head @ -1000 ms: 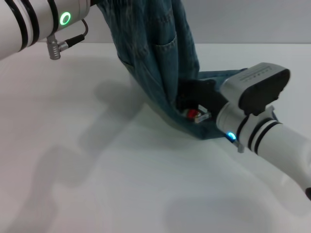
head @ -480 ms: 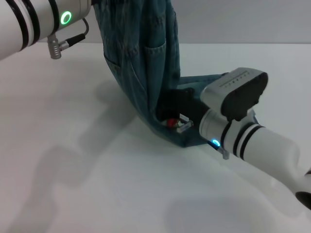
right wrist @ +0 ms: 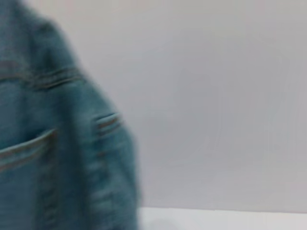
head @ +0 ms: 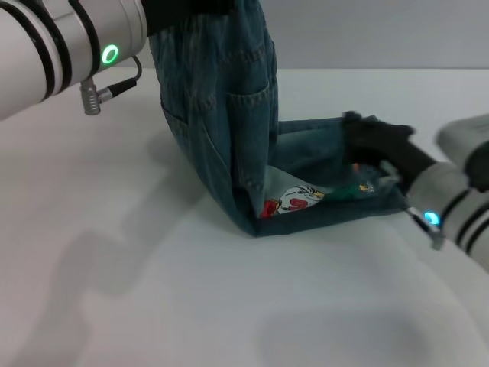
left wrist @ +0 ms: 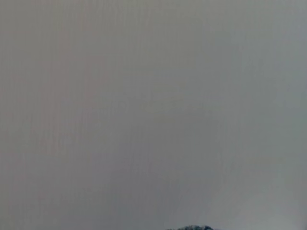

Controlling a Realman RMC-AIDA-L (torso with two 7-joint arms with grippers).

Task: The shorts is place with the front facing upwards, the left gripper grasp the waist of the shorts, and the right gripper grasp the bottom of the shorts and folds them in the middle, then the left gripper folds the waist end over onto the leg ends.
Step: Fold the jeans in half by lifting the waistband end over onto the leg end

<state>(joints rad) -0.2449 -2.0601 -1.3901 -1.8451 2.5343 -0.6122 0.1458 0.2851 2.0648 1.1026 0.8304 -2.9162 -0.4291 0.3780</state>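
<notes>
Shorts lifted at the waist, leg ends flat on the tabletop.

The left hand (head: 187, 9), at the top edge of the head view, is clamped on the waist of the shorts (head: 221, 19), so the shorts (head: 221, 115) hang down to a fold on the white tabletop (head: 114, 267). A cartoon print (head: 294, 202) shows at the fold. The right hand (head: 374, 153) lies low at the leg ends (head: 359, 183); its grip cannot be told.
</notes>
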